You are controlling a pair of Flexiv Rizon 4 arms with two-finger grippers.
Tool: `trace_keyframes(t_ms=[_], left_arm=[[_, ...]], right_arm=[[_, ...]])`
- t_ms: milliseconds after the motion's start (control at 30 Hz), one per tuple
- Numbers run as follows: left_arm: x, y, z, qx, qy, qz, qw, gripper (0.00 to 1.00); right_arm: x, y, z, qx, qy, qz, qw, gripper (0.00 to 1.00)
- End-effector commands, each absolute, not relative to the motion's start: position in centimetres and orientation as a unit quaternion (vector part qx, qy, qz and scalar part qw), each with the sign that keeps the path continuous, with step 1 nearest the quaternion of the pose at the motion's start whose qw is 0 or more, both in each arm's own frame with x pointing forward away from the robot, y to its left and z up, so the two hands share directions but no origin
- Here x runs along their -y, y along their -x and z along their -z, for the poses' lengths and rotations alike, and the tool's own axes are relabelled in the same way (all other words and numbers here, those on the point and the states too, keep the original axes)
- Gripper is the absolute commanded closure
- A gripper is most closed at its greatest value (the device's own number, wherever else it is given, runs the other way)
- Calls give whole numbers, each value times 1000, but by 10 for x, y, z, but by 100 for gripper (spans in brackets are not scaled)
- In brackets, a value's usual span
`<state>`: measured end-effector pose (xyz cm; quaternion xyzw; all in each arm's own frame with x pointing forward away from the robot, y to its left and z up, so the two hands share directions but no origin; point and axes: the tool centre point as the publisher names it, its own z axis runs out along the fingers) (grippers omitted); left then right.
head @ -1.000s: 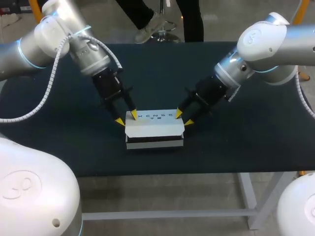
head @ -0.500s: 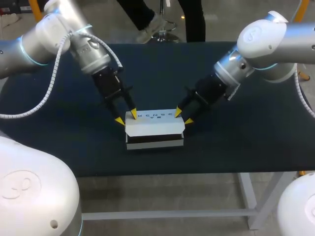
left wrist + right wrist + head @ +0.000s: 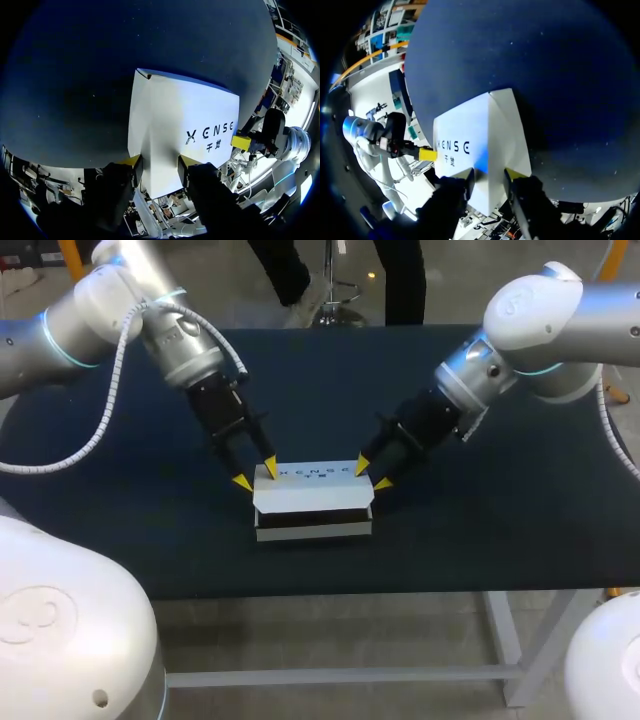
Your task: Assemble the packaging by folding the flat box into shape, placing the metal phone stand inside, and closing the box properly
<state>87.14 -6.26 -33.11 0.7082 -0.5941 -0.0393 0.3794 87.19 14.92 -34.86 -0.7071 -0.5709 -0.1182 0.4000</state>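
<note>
Item: white box (image 3: 312,498), mid-counter (image 3: 150,530), lid down, dark gap under front lip; no phone stand visible.
Left end effector (image 3: 256,478): part-open, astride rear-left corner, nothing evidently clamped.
Right end effector (image 3: 372,476): likewise, rear-right corner.
Handling: press both ends evenly, keep box square, ease lip inside front wall.

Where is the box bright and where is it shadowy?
Head view: the white box is bright on top, with a dark band under its front flap. Left wrist view: its top is bright nearly all over. Right wrist view: the two sides of its crease are lit differently.
</note>
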Motion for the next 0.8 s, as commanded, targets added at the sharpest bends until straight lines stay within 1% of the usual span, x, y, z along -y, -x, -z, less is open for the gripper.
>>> trace_keyframes(t_ms=[33, 100, 167, 200, 300, 367, 400, 467, 533, 600, 800], left_arm=[[65, -874, 331, 595, -707, 42, 380, 48], [65, -874, 331, 595, -707, 42, 380, 44], [65, -874, 331, 595, -707, 42, 380, 37], [65, -874, 331, 595, -707, 42, 380, 35], [65, -874, 331, 595, -707, 42, 380, 34], [65, -874, 331, 595, -707, 42, 380, 38], [65, -874, 331, 595, -707, 42, 380, 38], [65, -874, 331, 595, -707, 42, 380, 45], [65, -874, 331, 595, -707, 42, 380, 46], [65, -874, 331, 595, -707, 42, 380, 49], [65, -874, 331, 595, -707, 42, 380, 51]], right_arm=[[-151, -874, 349, 572, 705, 116, 403, 57], [-151, -874, 349, 572, 705, 116, 403, 57], [-151, -874, 349, 572, 705, 116, 403, 56], [-151, -874, 349, 572, 705, 116, 403, 56], [-151, -874, 349, 572, 705, 116, 403, 55], [-151, -874, 349, 572, 705, 116, 403, 55], [-151, -874, 349, 572, 705, 116, 403, 55], [-151, -874, 349, 572, 705, 116, 403, 57], [-151, -874, 349, 572, 705, 116, 403, 59], [-151, -874, 349, 572, 705, 116, 403, 59], [-151, -874, 349, 572, 705, 116, 403, 58]])
